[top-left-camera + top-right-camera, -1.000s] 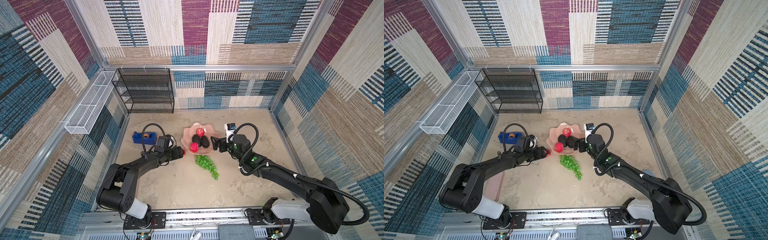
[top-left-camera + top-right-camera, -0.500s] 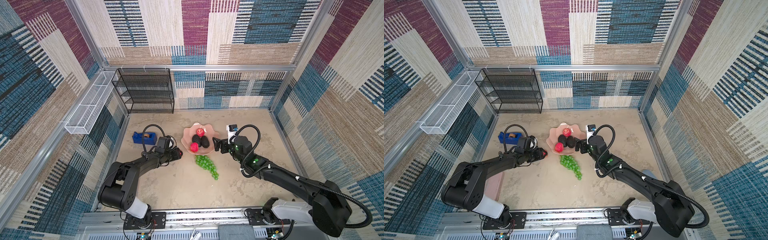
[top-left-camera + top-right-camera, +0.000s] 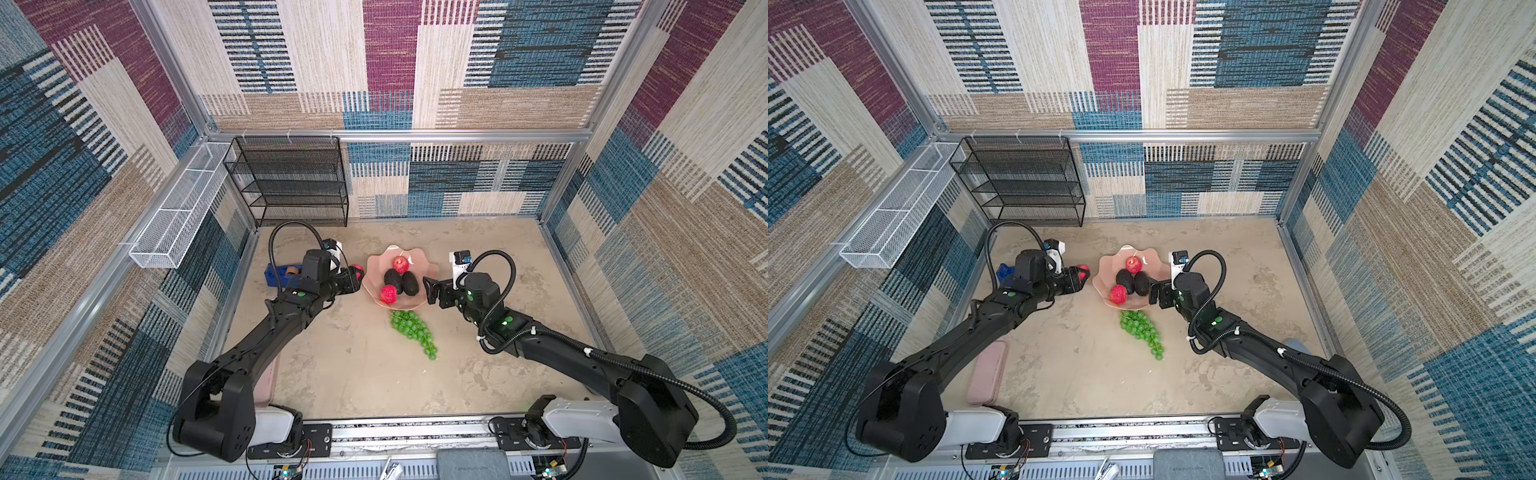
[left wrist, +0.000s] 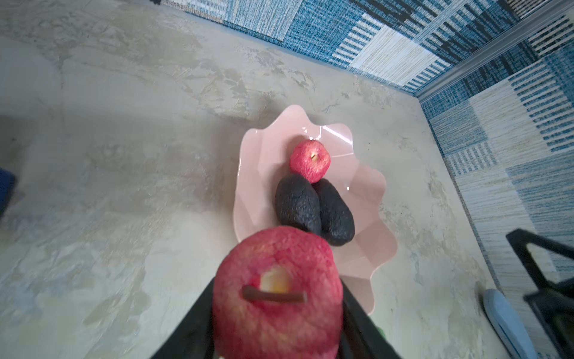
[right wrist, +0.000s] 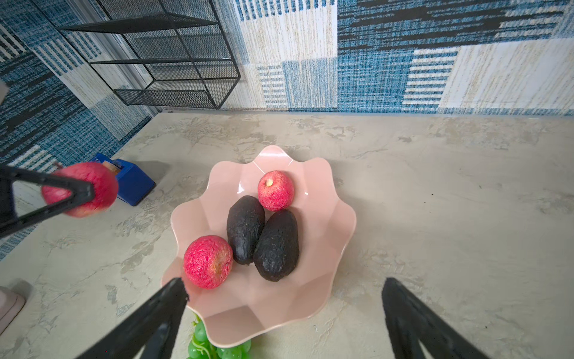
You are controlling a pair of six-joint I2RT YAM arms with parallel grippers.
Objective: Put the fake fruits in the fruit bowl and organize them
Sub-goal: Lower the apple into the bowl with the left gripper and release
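- Your left claw (image 3: 1080,277) is clamped on a red apple (image 4: 276,292), whose stem end faces the left wrist camera.
- In both top views, that apple sits outside the fruit bowl (image 3: 374,266), just off the rim at the bowl's 9 o'clock.
- Your right claw (image 3: 432,292) stands wide apart with nothing in it, close to the rim at the bowl's 3 o'clock. In the right wrist view its fingers (image 5: 149,317) frame the near edge of the bowl.
- The bowl rests on the surface (image 3: 374,382) and holds four fruits.
- A second apple (image 3: 400,264) lies at the bowl's 12 o'clock and a third apple (image 3: 388,294) at about 7 o'clock.
- The two avocados (image 3: 401,282) lie side by side in the middle, touching each other. The second apple leans against their far ends.
- The grapes (image 3: 413,330) are not in the bowl. They lie on the surface at its 6 o'clock, the top of the bunch tucked against the rim and the tail running toward 5 o'clock.
- A blue tape dispenser (image 3: 282,272) sits on the surface at the bowl's 9 o'clock, beyond the left claw.
- A flat pink case (image 3: 987,372) lies at about 7 o'clock, well apart from the bowl and partly under your left arm.
- A black wire rack (image 3: 291,183) stands against the back wall at about 11 o'clock.
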